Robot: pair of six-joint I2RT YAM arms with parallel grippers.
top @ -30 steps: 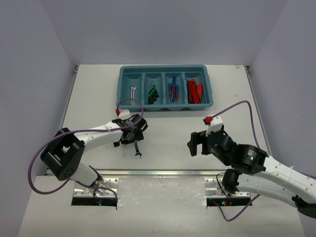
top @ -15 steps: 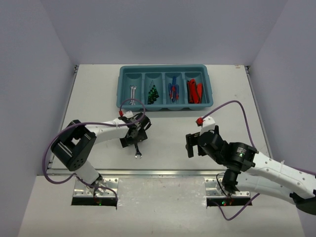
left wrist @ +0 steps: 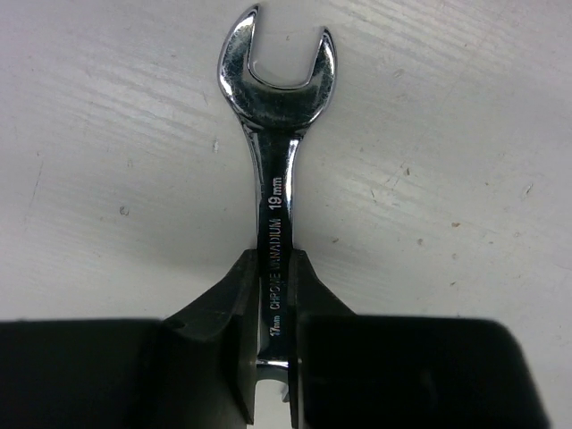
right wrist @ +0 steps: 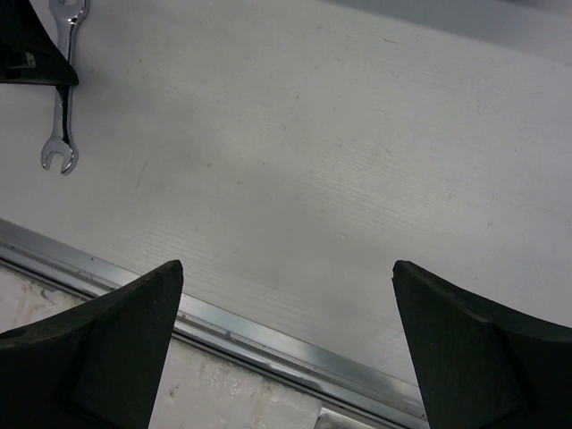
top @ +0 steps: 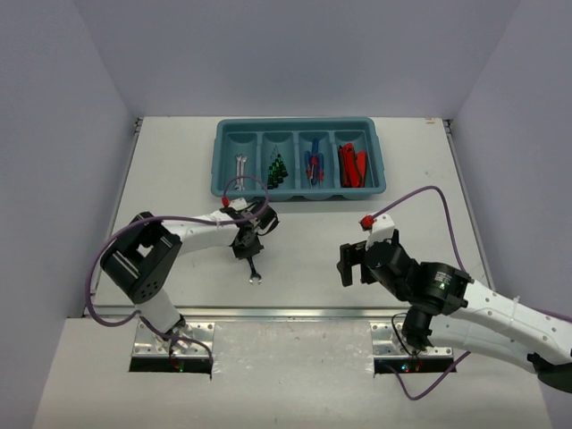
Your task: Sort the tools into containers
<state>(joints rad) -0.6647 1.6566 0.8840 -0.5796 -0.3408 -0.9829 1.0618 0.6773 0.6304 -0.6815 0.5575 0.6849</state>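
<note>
One silver wrench (left wrist: 277,170) lies flat on the white table, its open end pointing away from my left wrist camera. My left gripper (left wrist: 275,268) is shut on the shaft, a finger pressed to each side. From above, that gripper (top: 246,243) sits over the wrench (top: 255,273) in front of the teal tray (top: 295,125). The tray's compartments hold two wrenches (top: 239,167), green-black drivers (top: 277,168), blue screwdrivers (top: 313,165) and red knives (top: 352,165). My right gripper (right wrist: 286,268) hangs open with nothing in it over the table's near edge, and the held wrench (right wrist: 62,121) shows at its upper left.
A metal rail (right wrist: 268,335) runs along the table's near edge below my right gripper (top: 350,264). Purple cables (top: 429,192) loop over both arms. Grey walls close in the table on the left, back and right.
My left gripper has swung over the wrench on the table and its jaws have closed from wide open onto the shaft. The right arm has shifted slightly, jaws still open.
</note>
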